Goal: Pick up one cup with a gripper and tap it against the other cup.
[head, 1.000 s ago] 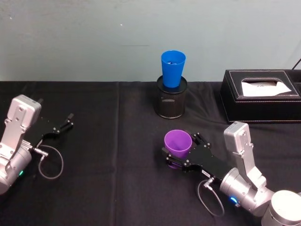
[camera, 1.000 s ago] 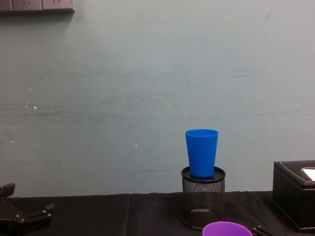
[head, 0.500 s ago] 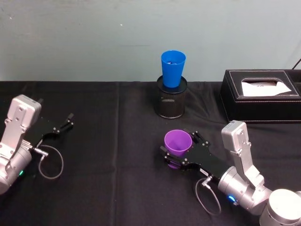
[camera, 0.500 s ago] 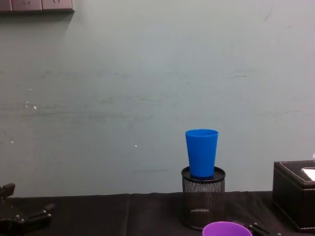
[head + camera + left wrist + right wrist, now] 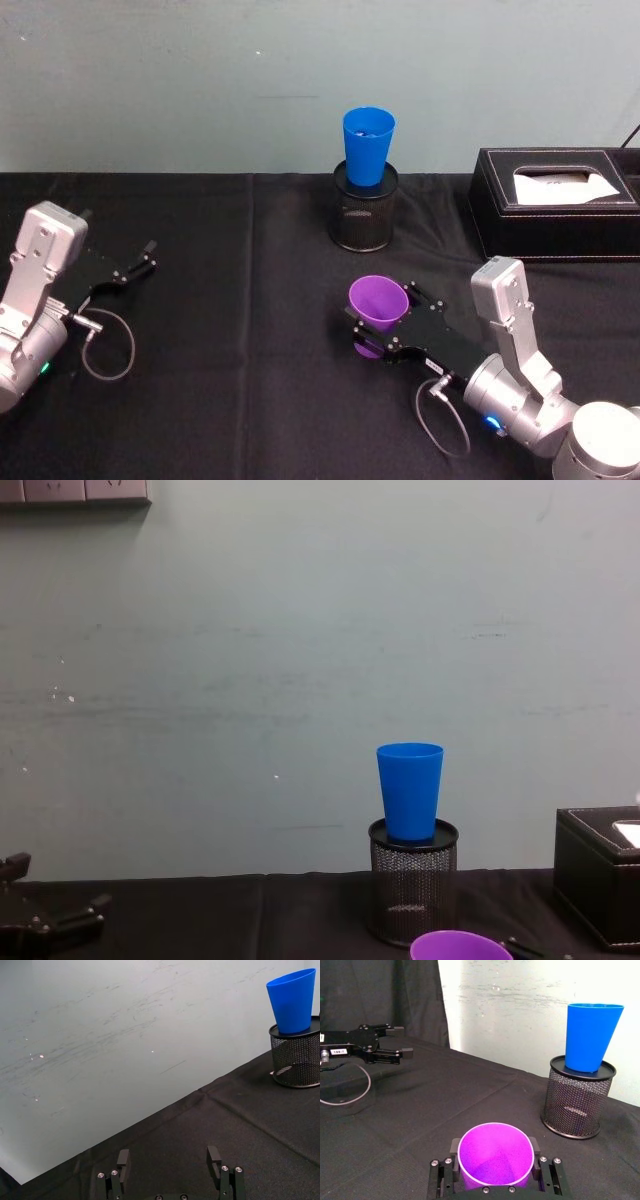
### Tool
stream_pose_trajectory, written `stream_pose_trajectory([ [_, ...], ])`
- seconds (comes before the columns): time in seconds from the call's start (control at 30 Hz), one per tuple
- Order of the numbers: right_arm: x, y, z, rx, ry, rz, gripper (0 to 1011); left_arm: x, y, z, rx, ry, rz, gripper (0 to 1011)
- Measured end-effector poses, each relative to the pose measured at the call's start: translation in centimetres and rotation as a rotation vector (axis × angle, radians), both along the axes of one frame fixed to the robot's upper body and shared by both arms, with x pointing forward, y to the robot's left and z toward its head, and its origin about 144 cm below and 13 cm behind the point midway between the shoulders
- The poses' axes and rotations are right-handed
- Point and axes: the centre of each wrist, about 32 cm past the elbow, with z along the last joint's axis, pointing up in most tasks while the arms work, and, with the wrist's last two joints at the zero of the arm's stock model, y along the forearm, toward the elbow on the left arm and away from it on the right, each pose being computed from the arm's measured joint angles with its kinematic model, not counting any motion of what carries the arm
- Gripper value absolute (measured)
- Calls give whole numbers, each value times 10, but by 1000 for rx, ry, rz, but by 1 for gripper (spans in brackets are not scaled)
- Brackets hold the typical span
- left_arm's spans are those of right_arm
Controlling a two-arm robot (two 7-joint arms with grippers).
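The right end effector (image 5: 385, 322) pinches the purple cup (image 5: 378, 300) by its side walls, below the rim, just in front of the mesh pen holder (image 5: 364, 222) on the table (image 5: 230, 300). The blue cup (image 5: 368, 145) stands in that holder. Being thin plastic, the purple cup is likely light, stiff and slick, so a gentle mid-wall hold should suit it. The left end effector (image 5: 168, 1157), spread, rests far left of the holder; its white label (image 5: 339, 1052) is too small to read

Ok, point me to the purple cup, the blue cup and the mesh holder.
purple cup (image 5: 492, 1155), right wrist view, inner wall.
blue cup (image 5: 367, 160), head view, outer wall.
mesh holder (image 5: 363, 225), head view, front mesh.
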Motion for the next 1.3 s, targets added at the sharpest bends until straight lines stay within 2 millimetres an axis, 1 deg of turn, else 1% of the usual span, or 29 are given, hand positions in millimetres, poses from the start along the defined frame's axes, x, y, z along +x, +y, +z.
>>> stream_pose_trajectory([
  [0.23,0,0,1,-1,-2,1,754,0,0,0,0,0,0,1000],
  [0.4,-1,-1,13,-13,-18,6,733,0,0,0,0,0,0,1000],
  [0.5,-2,-1,24,-17,-18,3,726,0,0,0,0,0,0,1000],
  [0.6,-2,-2,42,-15,-4,-9,726,0,0,0,0,0,0,1000],
  [0.93,-3,-5,90,27,1,-11,726,0,0,0,0,0,0,1000],
  [0.97,-3,-5,90,27,1,-11,726,0,0,0,0,0,0,1000],
  [1.07,-1,-5,102,31,-8,-9,726,0,0,0,0,0,0,1000],
  [1.17,1,-5,109,32,-11,-9,726,0,0,0,0,0,0,1000],
  [1.3,4,-5,116,29,-15,-8,726,0,0,0,0,0,0,1000],
])
